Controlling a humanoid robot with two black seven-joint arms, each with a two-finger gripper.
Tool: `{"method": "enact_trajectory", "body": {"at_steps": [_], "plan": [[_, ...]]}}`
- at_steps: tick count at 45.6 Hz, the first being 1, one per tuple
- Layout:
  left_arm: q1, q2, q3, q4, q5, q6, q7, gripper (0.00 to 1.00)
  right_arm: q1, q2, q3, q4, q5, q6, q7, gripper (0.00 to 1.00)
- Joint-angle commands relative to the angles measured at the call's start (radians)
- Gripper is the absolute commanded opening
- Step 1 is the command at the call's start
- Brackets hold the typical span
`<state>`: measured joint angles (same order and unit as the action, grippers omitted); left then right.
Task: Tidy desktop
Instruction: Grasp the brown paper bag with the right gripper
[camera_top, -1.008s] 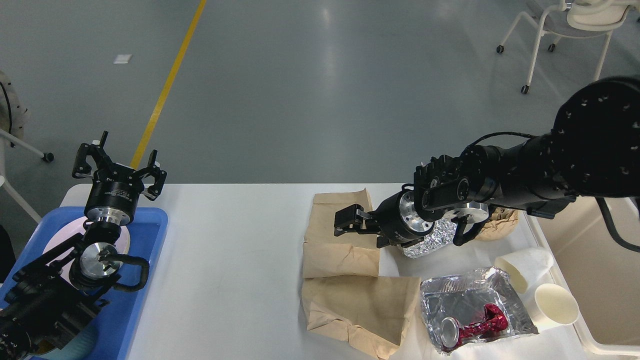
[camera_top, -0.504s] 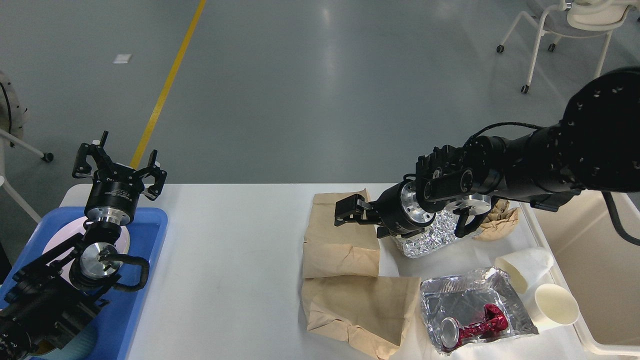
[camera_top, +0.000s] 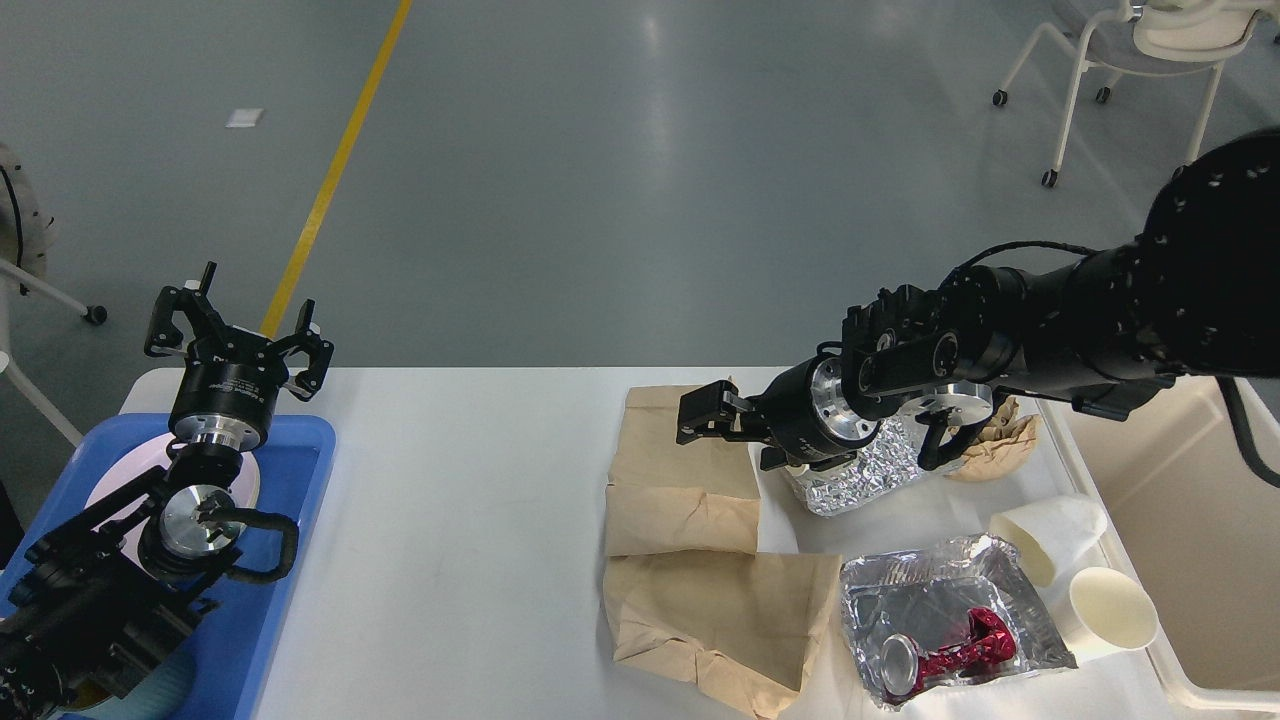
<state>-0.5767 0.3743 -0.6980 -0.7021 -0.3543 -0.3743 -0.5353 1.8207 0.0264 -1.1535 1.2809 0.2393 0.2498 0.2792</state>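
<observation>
The white desktop (camera_top: 460, 520) holds litter on its right half. Two flat brown paper bags (camera_top: 680, 490) lie end to end, the nearer one (camera_top: 720, 620) creased. My right gripper (camera_top: 702, 415) hovers above the far bag's upper edge, pointing left; its dark fingers cannot be told apart, and nothing hangs from them. Under the right wrist sits a lump of crumpled foil (camera_top: 850, 475). My left gripper (camera_top: 238, 330) stands open and empty over the table's far left corner, pointing away from me.
A foil tray (camera_top: 1020, 620) holds a crushed red can (camera_top: 960, 645). Two white paper cups (camera_top: 1050, 530) stand and lie beside it. Crumpled brown paper (camera_top: 1000, 445) lies behind. A cream bin (camera_top: 1200, 520) flanks the right edge. A blue tray (camera_top: 295, 500) with a white plate (camera_top: 110, 490) sits at the left.
My right gripper has risen off the far paper bag and drifted slightly right and away. The bag stays flat on the table. The left arm has not moved.
</observation>
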Motion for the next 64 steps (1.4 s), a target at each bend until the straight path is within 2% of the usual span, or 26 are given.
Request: {"method": "enact_trajectory", "body": {"at_steps": [1, 26, 46, 49, 54, 64], "plan": [[0.000, 0.000, 0.000, 0.000, 0.000, 0.000, 0.000, 0.97, -0.003, 0.003, 0.000, 0.000, 0.000, 0.000, 0.000, 1.00], [0.000, 0.000, 0.000, 0.001, 0.000, 0.000, 0.000, 0.97, -0.030, -0.025, 0.001, 0.000, 0.000, 0.000, 0.001, 1.00], [0.000, 0.000, 0.000, 0.001, 0.000, 0.000, 0.000, 0.97, -0.181, -0.017, 0.064, -0.009, 0.002, -0.009, -0.002, 1.00], [0.000, 0.000, 0.000, 0.000, 0.000, 0.000, 0.000, 0.97, -0.201, -0.017, 0.054, -0.015, 0.005, -0.010, -0.011, 1.00], [0.000, 0.000, 0.000, 0.000, 0.000, 0.000, 0.000, 0.97, -0.213, -0.019, 0.054, -0.020, 0.003, -0.009, -0.055, 1.00], [0.000, 0.000, 0.000, 0.001, 0.000, 0.000, 0.000, 0.97, -0.196, -0.019, 0.084, -0.028, 0.008, -0.014, -0.051, 1.00]]}}
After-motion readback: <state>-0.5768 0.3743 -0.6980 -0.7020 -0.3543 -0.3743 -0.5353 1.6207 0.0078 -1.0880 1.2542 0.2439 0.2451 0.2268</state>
